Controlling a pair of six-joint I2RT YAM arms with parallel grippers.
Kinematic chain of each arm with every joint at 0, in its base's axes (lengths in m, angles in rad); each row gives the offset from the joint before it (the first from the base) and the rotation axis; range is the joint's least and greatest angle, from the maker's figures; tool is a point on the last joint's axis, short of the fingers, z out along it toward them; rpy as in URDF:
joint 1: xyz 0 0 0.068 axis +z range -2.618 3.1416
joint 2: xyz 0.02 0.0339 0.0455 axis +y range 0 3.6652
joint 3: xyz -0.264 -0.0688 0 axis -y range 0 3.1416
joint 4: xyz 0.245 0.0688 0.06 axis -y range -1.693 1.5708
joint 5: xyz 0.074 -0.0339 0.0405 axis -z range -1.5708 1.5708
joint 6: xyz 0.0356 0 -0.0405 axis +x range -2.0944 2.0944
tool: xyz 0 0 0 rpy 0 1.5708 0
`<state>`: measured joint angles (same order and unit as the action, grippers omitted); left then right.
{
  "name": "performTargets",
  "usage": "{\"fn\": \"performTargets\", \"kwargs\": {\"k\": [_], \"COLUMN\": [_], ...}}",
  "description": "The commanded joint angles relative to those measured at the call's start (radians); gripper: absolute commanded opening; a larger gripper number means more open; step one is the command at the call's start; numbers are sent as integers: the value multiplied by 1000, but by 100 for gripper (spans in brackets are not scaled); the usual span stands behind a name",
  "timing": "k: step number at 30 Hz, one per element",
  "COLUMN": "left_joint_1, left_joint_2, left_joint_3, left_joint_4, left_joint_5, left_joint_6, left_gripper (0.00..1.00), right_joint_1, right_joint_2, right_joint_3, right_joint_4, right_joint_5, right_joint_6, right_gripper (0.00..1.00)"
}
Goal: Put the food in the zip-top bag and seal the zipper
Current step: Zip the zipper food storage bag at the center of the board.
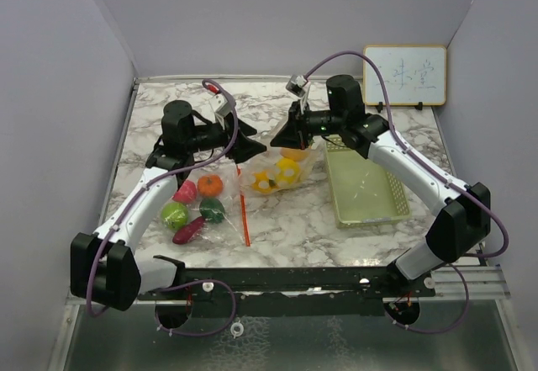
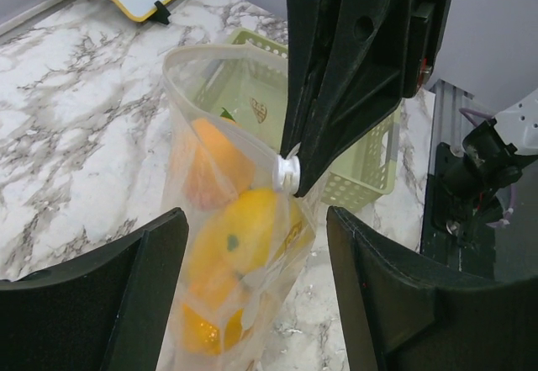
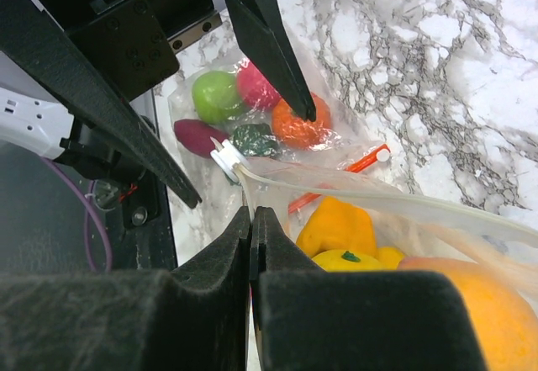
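The marble table (image 1: 294,228) fills the booth, and the pale green basket (image 1: 366,188) lies on its right side. Just left of the basket, the zip-top bag (image 1: 277,169) hangs between the two arms, mouth up and partly gaping. The right gripper (image 3: 252,219) has its jaws pressed together on the bag's top rim, right beside the white slider (image 3: 225,156). The left gripper (image 2: 256,215) faces the bag with its jaws wide apart, gripping nothing.

The food is split. The yellow and orange pieces (image 2: 231,241) sit low inside the bag. The five loose pieces (image 1: 195,207), pink-red, orange, green, dark green and purple, lie clustered on the table to the left, near an orange-red strip (image 1: 244,207). Clear film seems to lie around them, though I cannot tell whether it is a second bag.

The bag's film looks thin, limp and slick, so I expect it to sag wherever it is not held. The stiffer zipper rim is the place to pinch. The pieces look light, hard and glossy, and likely to roll or squirt out of a grip. I would take each across its widest middle.
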<state>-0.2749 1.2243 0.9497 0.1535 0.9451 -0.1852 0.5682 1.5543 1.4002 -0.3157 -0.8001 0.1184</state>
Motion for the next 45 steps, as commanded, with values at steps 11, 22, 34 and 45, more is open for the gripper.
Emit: {"fn": "performTargets", "kwargs": {"k": [11, 22, 34, 45], "left_joint_1": [-79, -81, -75, -76], "left_joint_2": [80, 118, 142, 135], "left_joint_3": [6, 14, 52, 85], "left_joint_4": [47, 53, -19, -34], "left_joint_5": [50, 81, 124, 161], "left_joint_6": [7, 9, 64, 66], "left_gripper": [54, 0, 0, 0], "right_joint_1": [1, 1, -8, -9], "right_joint_2": [23, 30, -4, 29], "right_joint_3": [37, 61, 163, 65], "right_joint_4": [-2, -28, -143, 39], "right_joint_5": [-41, -28, 59, -294], "right_joint_6": [-29, -48, -297, -330], "right_gripper": [2, 2, 40, 55]}}
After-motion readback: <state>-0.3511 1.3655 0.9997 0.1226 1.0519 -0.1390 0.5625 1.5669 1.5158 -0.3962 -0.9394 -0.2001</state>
